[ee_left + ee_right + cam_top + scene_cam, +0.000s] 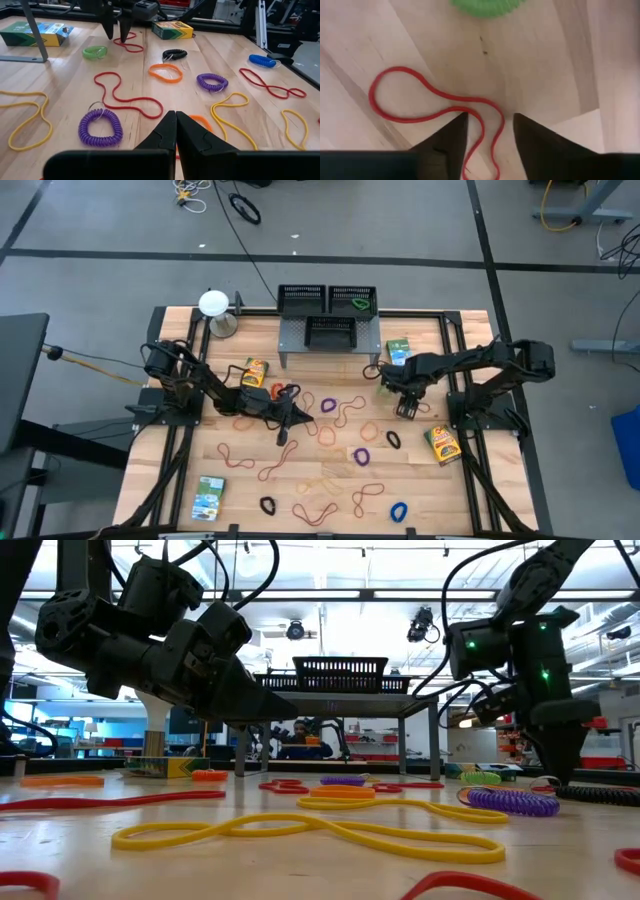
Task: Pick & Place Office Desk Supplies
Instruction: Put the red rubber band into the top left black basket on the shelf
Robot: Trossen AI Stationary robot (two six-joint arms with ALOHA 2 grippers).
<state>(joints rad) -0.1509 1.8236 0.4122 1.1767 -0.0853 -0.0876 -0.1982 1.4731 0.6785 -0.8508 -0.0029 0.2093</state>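
My right gripper (pixel 490 120) is open, pointing down at the table, with one finger on each side of a thin red rubber band (pixel 400 68). A green coil band (pixel 487 7) lies just beyond it. From above, this gripper (pixel 405 408) is at the table's right, near a green-white card box (pixel 399 351). My left gripper (pixel 176 125) is shut and empty, low over the middle of the table (pixel 300 420). Around it lie a purple coil (pixel 100 127), a red loop (pixel 125 100) and an orange band (pixel 200 120) partly hidden by its fingers.
Black mesh trays (pixel 302 298) (pixel 353 300) stand on the grey shelf (pixel 330 345) at the back, beside a white-topped canister (pixel 213 303). Yellow-green boxes (pixel 255 371) (pixel 441 443) and a green-white box (pixel 210 498) lie on the wood. Many bands cover the middle and front.
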